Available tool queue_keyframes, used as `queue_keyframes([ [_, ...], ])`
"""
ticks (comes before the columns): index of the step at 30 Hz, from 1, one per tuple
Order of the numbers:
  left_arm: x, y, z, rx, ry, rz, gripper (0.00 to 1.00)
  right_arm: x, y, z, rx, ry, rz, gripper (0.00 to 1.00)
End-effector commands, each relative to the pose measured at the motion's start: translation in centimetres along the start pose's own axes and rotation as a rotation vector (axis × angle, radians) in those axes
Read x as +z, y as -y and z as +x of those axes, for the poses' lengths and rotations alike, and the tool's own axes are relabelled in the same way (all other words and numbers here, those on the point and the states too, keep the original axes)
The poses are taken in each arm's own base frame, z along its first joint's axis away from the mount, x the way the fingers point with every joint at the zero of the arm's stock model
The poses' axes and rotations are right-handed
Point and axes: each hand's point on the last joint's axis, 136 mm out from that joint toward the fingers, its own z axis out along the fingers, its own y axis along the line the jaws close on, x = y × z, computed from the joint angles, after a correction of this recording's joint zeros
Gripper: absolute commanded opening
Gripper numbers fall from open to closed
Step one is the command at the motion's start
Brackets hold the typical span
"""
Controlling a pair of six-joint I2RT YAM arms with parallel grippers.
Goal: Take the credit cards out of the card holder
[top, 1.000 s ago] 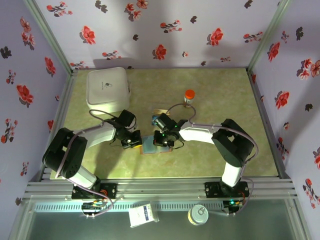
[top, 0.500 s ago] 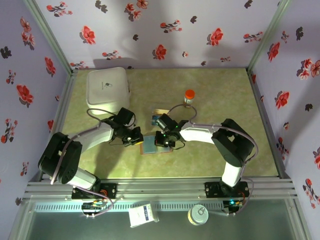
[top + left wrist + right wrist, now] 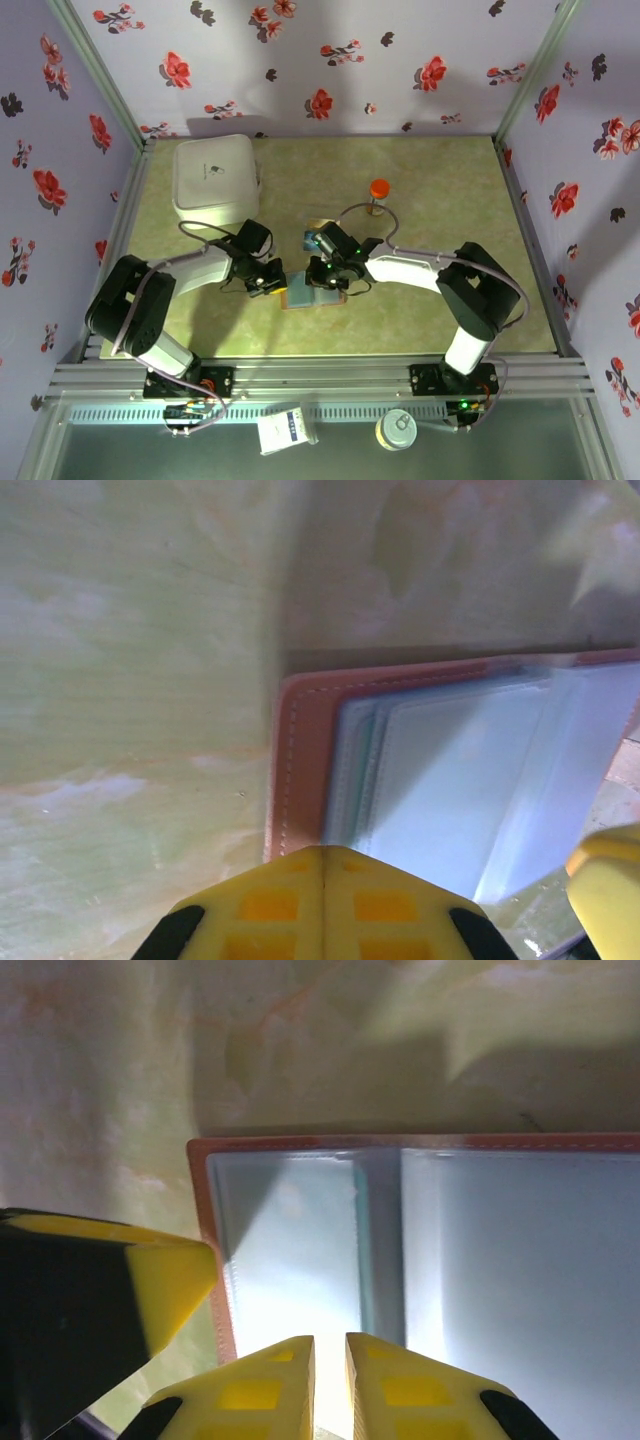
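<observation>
Swung back inward since half a second ago: left arm's elbow. Pushed further right: right arm's elbow, with its gripper nudged slightly left.

Small brown leather-like folding card holder [image 3: 300,765], open and flat on mottled green tabletop [image 3: 450,200], between both grippers. Stitched brown rim, rounded corners. Inside, glossy translucent blue-grey plastic sleeves, stacked and fanned a little at their edges. Credit cards within those sleeves too washed out by glare to make out.

Left gripper [image 3: 322,865]: yellow fingers with square-patterned pads, pressed together, tips over card holder's brown edge; contact cannot be told. Right gripper [image 3: 330,1345]: yellow fingers a narrow slit apart, nothing seen between them, over a sleeve just beside the central fold. Seen from above, grippers near each other, left one at card holder's left edge, right one near its middle.
</observation>
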Motion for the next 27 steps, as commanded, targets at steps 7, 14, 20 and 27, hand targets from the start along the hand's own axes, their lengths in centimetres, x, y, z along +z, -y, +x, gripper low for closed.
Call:
queue_keyframes([
  [7,0.3,-1.7,0.2,0.020,-0.005,-0.075,0.00,2.1,-2.4,0.2,-0.010,-0.056,-0.075,0.17],
  [14,0.3,-2.2,0.0,0.025,-0.001,-0.098,0.00,2.4,-0.8,-0.1,-0.001,-0.037,-0.001,0.16],
  [20,0.2,-2.3,-0.1,0.029,0.000,-0.106,0.00,2.2,0.8,-0.1,0.002,-0.023,0.064,0.16],
  [27,0.2,-2.4,0.0,0.025,-0.002,-0.109,0.00,1.6,1.6,-0.4,0.016,-0.001,0.078,0.15],
])
